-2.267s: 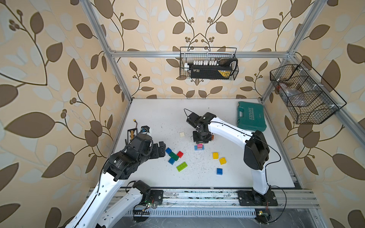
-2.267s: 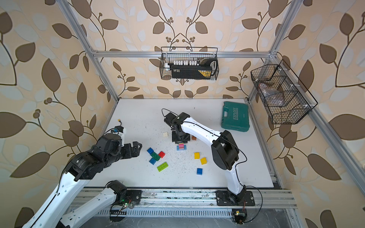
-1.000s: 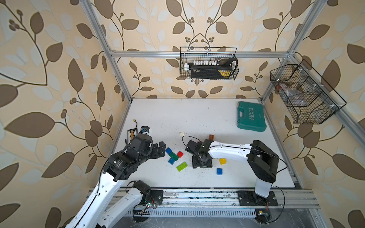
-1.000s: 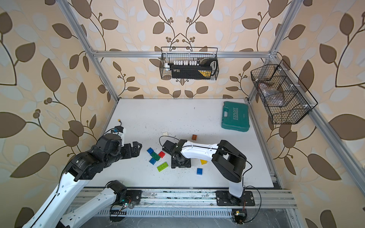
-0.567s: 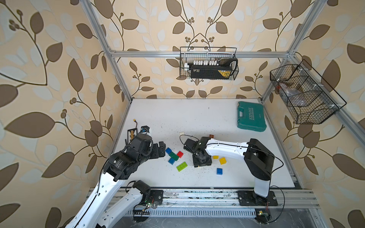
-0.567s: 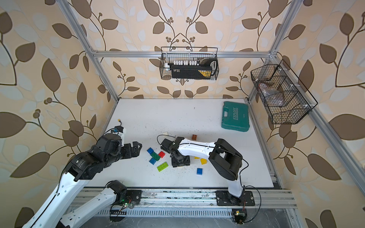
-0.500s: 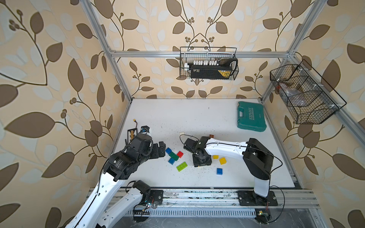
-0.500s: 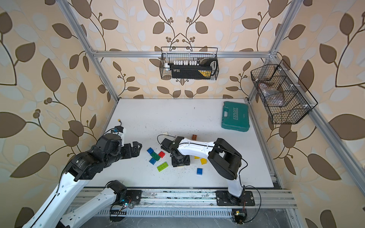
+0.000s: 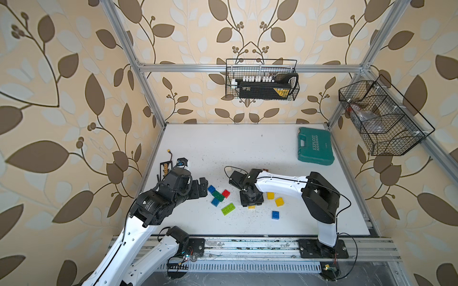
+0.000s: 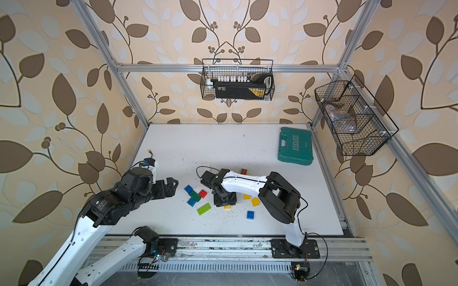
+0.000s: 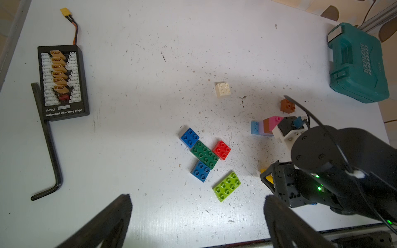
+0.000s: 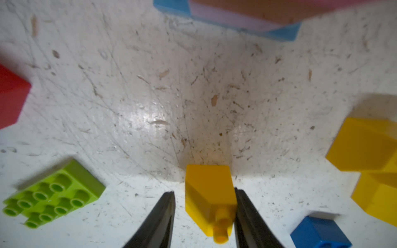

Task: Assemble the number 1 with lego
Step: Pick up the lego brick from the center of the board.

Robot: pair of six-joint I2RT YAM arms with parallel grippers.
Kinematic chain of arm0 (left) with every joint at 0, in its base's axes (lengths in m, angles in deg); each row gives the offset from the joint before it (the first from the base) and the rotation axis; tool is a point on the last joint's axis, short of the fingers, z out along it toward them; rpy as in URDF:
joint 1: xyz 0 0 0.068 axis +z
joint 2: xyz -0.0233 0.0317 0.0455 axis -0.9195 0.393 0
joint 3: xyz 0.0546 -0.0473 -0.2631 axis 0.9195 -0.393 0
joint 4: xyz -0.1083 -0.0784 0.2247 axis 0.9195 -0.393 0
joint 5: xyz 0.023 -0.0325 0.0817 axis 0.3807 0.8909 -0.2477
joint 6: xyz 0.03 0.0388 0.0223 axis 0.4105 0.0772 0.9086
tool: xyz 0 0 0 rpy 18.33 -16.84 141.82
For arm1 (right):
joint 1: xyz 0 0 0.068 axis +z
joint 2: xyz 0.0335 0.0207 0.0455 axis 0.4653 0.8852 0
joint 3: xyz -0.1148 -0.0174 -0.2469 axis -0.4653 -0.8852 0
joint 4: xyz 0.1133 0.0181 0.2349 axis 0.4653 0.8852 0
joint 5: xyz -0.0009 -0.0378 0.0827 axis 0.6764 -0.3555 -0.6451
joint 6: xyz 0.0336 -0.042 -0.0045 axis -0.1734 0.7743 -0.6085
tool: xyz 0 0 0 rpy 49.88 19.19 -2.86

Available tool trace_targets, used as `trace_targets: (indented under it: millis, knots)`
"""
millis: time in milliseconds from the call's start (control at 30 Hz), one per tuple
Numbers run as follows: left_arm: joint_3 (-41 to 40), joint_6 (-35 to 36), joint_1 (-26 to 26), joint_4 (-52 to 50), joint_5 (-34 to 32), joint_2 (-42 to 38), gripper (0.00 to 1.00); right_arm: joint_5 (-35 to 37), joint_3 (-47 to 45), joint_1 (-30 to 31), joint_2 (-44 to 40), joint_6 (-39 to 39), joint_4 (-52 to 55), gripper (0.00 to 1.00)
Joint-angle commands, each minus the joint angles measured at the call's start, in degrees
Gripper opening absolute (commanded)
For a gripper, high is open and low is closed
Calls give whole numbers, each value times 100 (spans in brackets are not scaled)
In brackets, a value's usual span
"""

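Colours on the white table (image 11: pixel 150 53)
A blue brick (image 11: pixel 190 137), green brick (image 11: pixel 204 154), red brick (image 11: pixel 222 150), lime brick (image 11: pixel 226 186) and yellow brick (image 12: pixel 209 189) were noted (the tool case (image 11: pixel 356 64) was teal).

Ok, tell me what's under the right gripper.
A yellow brick lies on the table between the right gripper's fingers, with a gap on one side. In both top views the gripper covers all but the brick's edge.

we see a white, scratched table (image 9: pixel 247 148). on it lie a teal case (image 9: pixel 315 146) near the far right corner, a black charging board (image 11: pixel 62 81) and hex key (image 11: pixel 51 148) by the left edge, and loose lego bricks (image 11: pixel 204 154) scattered toward the front middle.
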State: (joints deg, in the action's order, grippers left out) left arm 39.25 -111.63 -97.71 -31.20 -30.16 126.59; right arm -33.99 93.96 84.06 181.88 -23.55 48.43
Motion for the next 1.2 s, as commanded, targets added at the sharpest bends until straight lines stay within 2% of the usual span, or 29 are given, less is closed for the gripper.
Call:
trace_targets:
  millis: [0, 400, 1167]
  knots:
    - [-8, 127, -36, 80, 97, 38, 99, 38, 75, -33, 144, -82, 142, 43]
    - [-8, 127, -35, 80, 97, 56, 99, -15, -40, -35, 229, -181, 25, 39]
    - [-17, 104, -35, 71, 79, -49, 99, 143, -36, 71, 390, -265, 107, 47]
